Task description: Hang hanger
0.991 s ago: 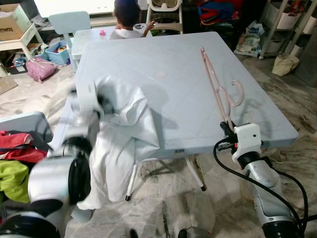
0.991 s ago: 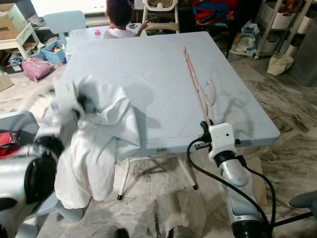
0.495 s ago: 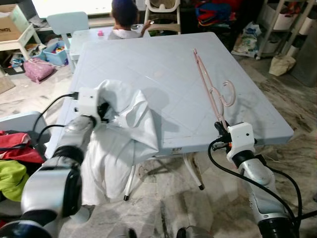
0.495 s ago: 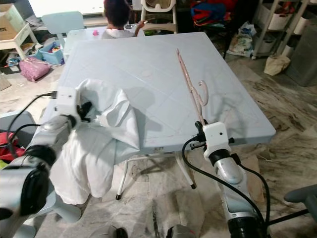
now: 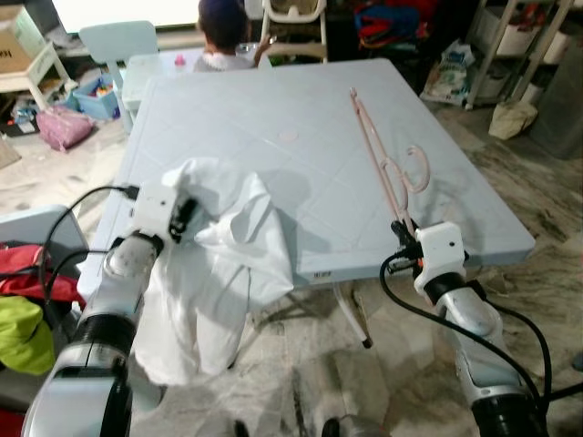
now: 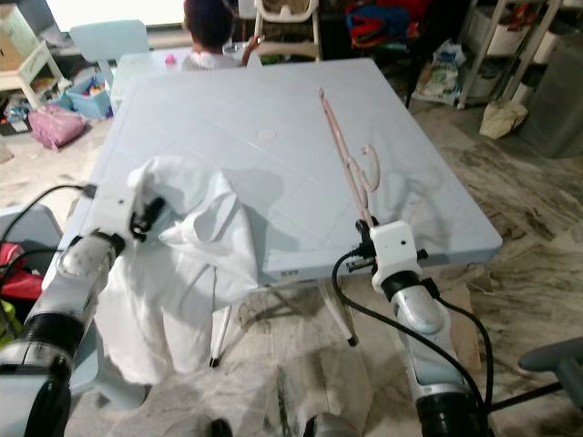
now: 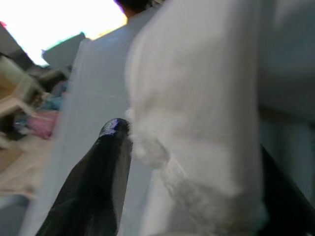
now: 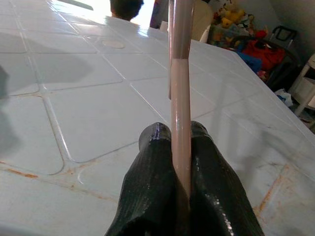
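Pink plastic hanger (image 5: 387,159) is held up above the table (image 5: 301,100), long axis running away from the right gripper (image 8: 181,142) clamped on its near end, while the left gripper (image 5: 182,214) is open around the white garment (image 5: 232,246) well apart.

One pale blue square plastic table (image 5: 301,173) stands in the middle, and one thin pink plastic hanger (image 5: 383,164) is held above it to the right and one crumpled white cloth garment (image 5: 228,246) lies over the near left edge. Two silver robot arms reach in, the left gripper (image 5: 182,214) at the garment and the right gripper (image 5: 401,232) at the hanger's near end. One person (image 5: 223,32) sits at the far side. One pale blue chair (image 5: 123,41) stands far left.
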`<state>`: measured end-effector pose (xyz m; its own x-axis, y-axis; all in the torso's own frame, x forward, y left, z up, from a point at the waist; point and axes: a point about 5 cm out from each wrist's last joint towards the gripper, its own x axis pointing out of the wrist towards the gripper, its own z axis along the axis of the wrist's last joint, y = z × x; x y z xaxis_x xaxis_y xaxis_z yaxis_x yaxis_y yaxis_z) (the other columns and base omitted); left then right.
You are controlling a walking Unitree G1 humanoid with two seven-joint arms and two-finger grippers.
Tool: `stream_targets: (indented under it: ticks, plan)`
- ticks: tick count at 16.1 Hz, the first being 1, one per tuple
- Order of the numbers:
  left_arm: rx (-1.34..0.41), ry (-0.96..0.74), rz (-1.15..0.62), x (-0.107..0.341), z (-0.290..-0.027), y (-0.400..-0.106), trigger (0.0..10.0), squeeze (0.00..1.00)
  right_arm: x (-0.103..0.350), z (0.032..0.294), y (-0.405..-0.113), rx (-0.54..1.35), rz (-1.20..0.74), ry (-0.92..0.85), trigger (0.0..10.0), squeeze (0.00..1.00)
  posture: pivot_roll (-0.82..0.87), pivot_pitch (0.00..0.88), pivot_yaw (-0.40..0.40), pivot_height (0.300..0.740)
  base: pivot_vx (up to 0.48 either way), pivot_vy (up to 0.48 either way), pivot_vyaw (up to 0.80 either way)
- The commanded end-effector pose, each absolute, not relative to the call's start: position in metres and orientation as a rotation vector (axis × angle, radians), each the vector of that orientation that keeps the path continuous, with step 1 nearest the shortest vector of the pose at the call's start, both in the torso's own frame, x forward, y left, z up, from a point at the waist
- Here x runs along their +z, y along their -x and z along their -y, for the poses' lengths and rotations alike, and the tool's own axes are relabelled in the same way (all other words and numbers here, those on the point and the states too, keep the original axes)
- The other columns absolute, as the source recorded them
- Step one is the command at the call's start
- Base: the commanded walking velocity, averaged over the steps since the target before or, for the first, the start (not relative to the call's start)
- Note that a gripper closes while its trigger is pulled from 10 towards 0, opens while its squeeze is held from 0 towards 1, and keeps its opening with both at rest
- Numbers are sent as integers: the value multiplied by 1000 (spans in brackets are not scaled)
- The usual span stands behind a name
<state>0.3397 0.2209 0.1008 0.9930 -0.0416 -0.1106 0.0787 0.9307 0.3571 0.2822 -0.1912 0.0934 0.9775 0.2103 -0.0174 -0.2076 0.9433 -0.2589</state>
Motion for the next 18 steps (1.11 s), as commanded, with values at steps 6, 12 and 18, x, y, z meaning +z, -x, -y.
stream_targets:
  ticks: [6, 12, 18]
  plan:
    - [85, -343, -77, 103, -227, -330, 10000, 1000, 85, 181, -288, 250, -23, 249, 10000, 0, -52, 0, 11, 740, 0, 0, 0]
    - [141, -264, 45, 122, -206, -322, 10000, 20, 87, 187, -290, 230, -13, 255, 10000, 0, -55, 0, 17, 740, 0, 0, 0]
    - [147, -216, 126, 132, -184, -304, 10000, 0, 86, 187, -290, 229, -11, 256, 10000, 0, -53, 0, 17, 740, 0, 0, 0]
